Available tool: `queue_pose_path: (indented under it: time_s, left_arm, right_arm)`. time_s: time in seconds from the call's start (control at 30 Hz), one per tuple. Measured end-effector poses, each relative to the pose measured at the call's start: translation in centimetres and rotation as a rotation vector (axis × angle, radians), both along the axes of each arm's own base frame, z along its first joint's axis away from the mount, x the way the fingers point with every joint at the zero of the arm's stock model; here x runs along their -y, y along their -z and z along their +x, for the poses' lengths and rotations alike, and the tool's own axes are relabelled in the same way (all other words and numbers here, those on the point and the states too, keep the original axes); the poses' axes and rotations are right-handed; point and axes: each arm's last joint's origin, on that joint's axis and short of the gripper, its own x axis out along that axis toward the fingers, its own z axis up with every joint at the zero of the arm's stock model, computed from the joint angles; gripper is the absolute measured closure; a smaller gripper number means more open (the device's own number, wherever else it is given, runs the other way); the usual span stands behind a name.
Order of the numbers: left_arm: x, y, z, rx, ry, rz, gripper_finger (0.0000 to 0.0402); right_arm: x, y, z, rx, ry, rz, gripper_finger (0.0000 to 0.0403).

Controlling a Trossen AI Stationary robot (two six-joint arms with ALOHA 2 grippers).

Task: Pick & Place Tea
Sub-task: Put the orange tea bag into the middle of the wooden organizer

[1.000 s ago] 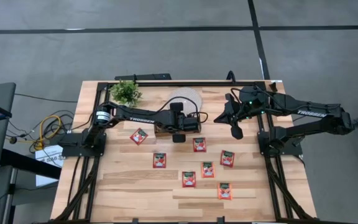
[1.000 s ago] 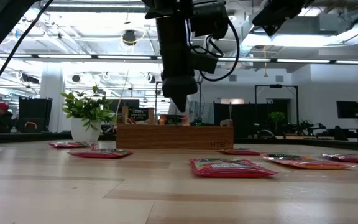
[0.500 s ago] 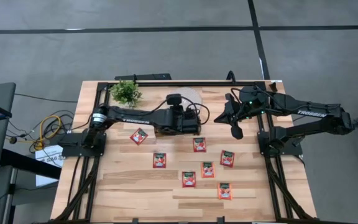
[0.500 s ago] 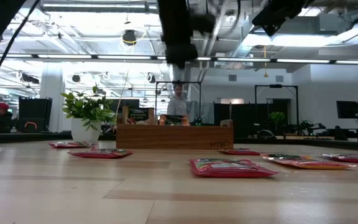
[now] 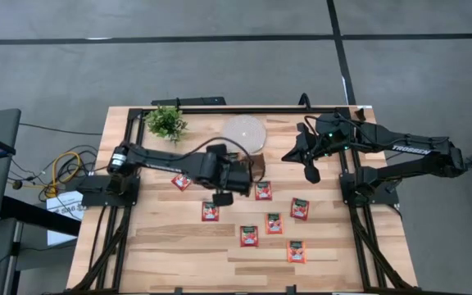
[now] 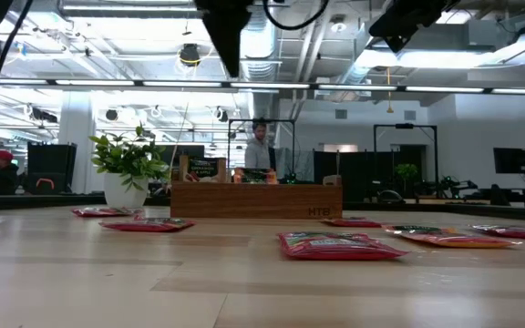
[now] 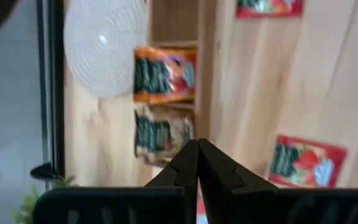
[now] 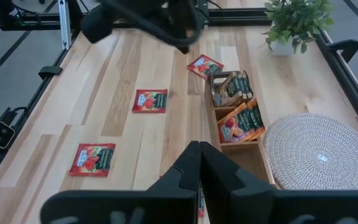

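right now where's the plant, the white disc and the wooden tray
plant [image 5: 166, 122], high view, middle of its leaves
white disc [image 5: 243, 132], high view, its centre
wooden tray [image 6: 255, 199], low view, its front wall

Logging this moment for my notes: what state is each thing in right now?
left gripper: shut, empty, raised near the tray
right gripper: shut, empty, waiting
wooden tray: holds sachets in two compartments, third looks empty
loose red tea sachets: lying flat on the table
white disc: flat beside the tray
potted plant: upright
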Motion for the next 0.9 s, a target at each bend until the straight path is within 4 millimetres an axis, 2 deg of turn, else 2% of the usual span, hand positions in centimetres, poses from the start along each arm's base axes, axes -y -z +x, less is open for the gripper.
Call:
queue_pose_path:
  time_s: [0.27, 0.53, 0.7, 0.83, 0.9]
  left_arm:
    - [3.9, 0.0, -0.8, 0.013, 0.059, -0.021, 0.0401]
    - [7.3, -0.2, -0.4, 0.126, 0.172, -0.072, 0.0401]
    - [8.3, 0.0, 0.0, 0.15, 0.22, -0.151, 0.0401]
    - [8.4, 0.1, 0.0, 0.173, 0.156, -0.181, 0.0401]
    - [8.4, 0.1, 0.0, 0.191, 0.105, -0.198, 0.0401]
  right_arm:
    - [0.0, 0.0, 0.0, 0.0, 0.0, 0.0, 0.0403]
    - [0.0, 0.0, 0.0, 0.006, -0.02, -0.034, 0.0403]
    - [0.0, 0.0, 0.0, 0.006, -0.021, -0.035, 0.0403]
    - [0.0, 0.0, 0.0, 0.006, -0.015, -0.025, 0.0403]
    - [0.0, -0.1, 0.0, 0.003, 0.023, 0.038, 0.0403]
